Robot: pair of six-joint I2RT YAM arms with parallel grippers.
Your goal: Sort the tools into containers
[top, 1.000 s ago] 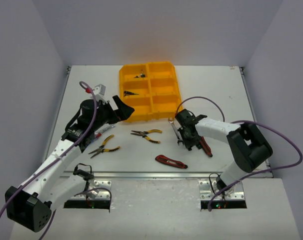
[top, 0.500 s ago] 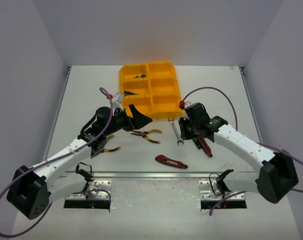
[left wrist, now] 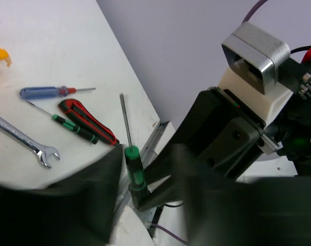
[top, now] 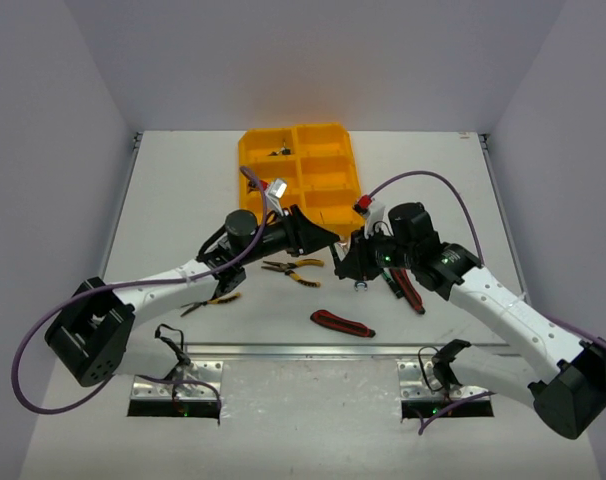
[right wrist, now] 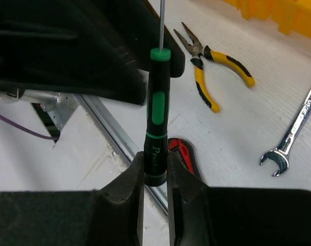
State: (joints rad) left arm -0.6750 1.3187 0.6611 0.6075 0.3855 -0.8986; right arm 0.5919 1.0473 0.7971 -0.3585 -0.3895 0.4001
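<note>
My right gripper (right wrist: 155, 174) is shut on the butt of a green-and-black screwdriver (right wrist: 156, 123), held off the table with its shaft pointing away. My left gripper (left wrist: 145, 200) meets it over the table's middle. Its blurred fingers (left wrist: 68, 205) stand either side of the screwdriver (left wrist: 132, 164), and I cannot make out contact. The yellow tray (top: 241, 175) of containers lies behind, with small tools in two left compartments. Two yellow-handled pliers (top: 293, 268) (top: 211, 300), a red knife (top: 341, 323) and a wrench (right wrist: 294, 128) lie on the table.
Under the right arm lie a blue-handled screwdriver (left wrist: 47, 92), a thin green screwdriver (left wrist: 73, 126) and a second red knife (left wrist: 89, 120). A metal rail (top: 313, 350) runs along the table's near edge. Purple cables loop off both arms.
My left arm has swung right from the tray's front to the right gripper, and its jaws have narrowed. My right arm has lifted the screwdriver off the table and turned it towards the left gripper.
</note>
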